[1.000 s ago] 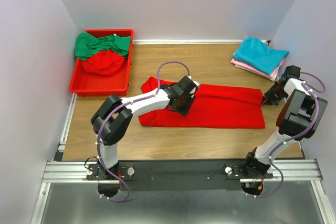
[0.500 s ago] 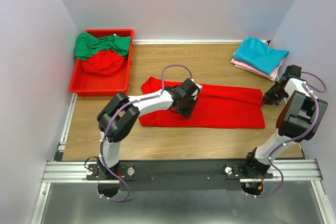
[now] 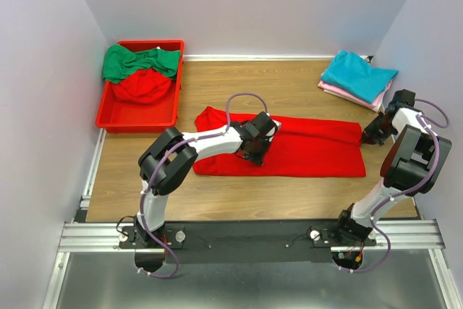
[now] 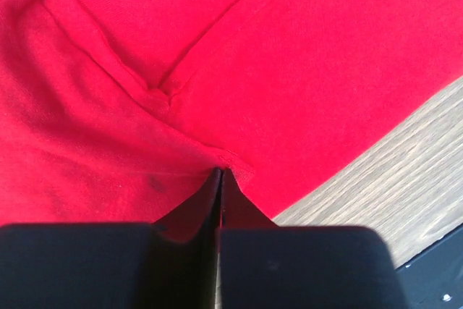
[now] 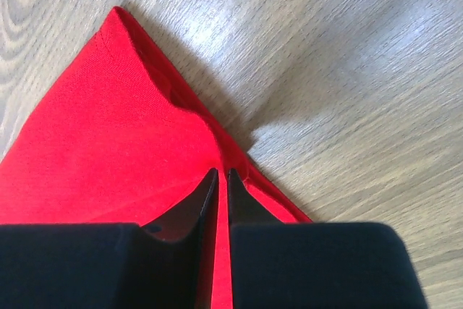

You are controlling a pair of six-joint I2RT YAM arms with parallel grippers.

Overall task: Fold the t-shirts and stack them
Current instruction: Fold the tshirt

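Note:
A bright red t-shirt [image 3: 311,150] lies folded into a long strip across the middle of the table. My left gripper [image 3: 253,155] sits on its near edge, left of centre. In the left wrist view its jaws [image 4: 220,173] are pressed together on a small pinch of the red cloth [image 4: 217,48] at the hem. My right gripper [image 3: 367,137] is at the strip's right end. Seen from the right wrist, it [image 5: 223,173] is shut on the cloth [image 5: 108,135] near a corner, with a thin layer of red between the fingers.
A red plastic bin [image 3: 137,124] at the back left holds a green t-shirt [image 3: 137,61] and another red one [image 3: 141,86]. A teal t-shirt [image 3: 358,74] lies folded on a pink one [image 3: 340,90] at the back right. Walls close in left and right.
The left gripper has shifted slightly toward the shirt's near edge and its jaws have closed on the cloth. The right gripper has stayed at the shirt's right end.

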